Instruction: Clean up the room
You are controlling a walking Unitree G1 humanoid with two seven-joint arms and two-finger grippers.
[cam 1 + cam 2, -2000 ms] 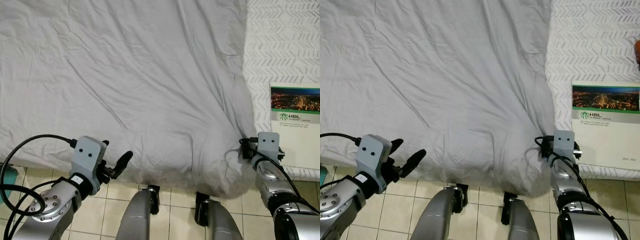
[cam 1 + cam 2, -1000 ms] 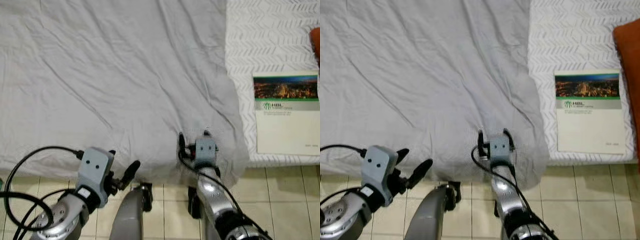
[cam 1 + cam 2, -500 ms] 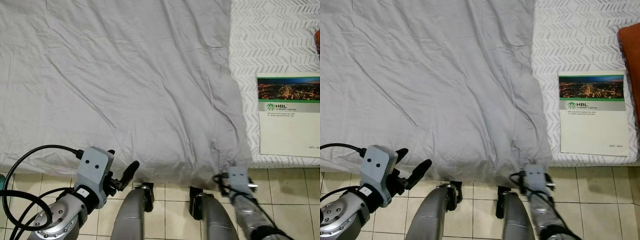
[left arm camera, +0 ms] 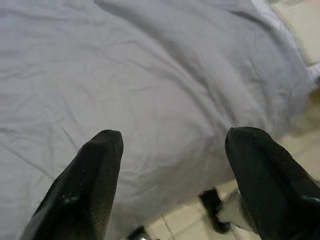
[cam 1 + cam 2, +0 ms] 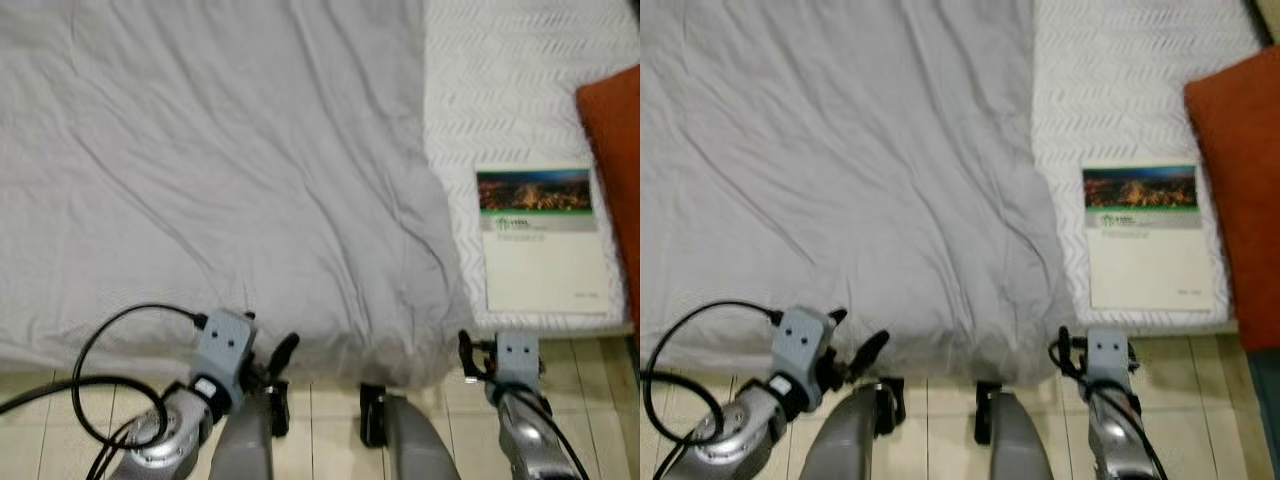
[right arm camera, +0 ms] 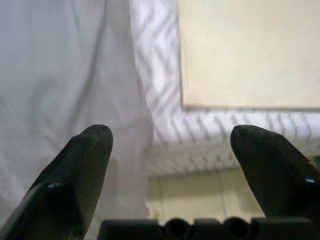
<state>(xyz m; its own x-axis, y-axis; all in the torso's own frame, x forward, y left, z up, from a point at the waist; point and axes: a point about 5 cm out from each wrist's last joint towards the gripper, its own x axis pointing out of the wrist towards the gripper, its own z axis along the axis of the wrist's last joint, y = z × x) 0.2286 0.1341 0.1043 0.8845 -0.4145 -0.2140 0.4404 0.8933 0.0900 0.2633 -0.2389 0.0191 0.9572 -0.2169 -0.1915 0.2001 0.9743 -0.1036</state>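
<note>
while both end effectors gape empty | left end effector (image 4: 170, 150), right end effector (image 6: 172, 150) | near grey sheet (image 5: 220, 170) edge

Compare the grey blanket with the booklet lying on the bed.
The grey blanket is soft, wrinkled cloth; the booklet is flat and stiff-edged. The blanket covers most of the bed and droops over its near edge; the booklet is far smaller and lies wholly on the patterned white mattress cover. Both rest on the bed, apart from each gripper.

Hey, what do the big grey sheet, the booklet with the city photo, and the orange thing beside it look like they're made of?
The grey sheet looks like thin matte woven fabric, likely cotton: it creases softly. The booklet with the city photo seems smooth printed paper or card, lying flat with crisp edges. The orange thing appears to be a matte cloth cushion, though blur leaves that open.
</note>
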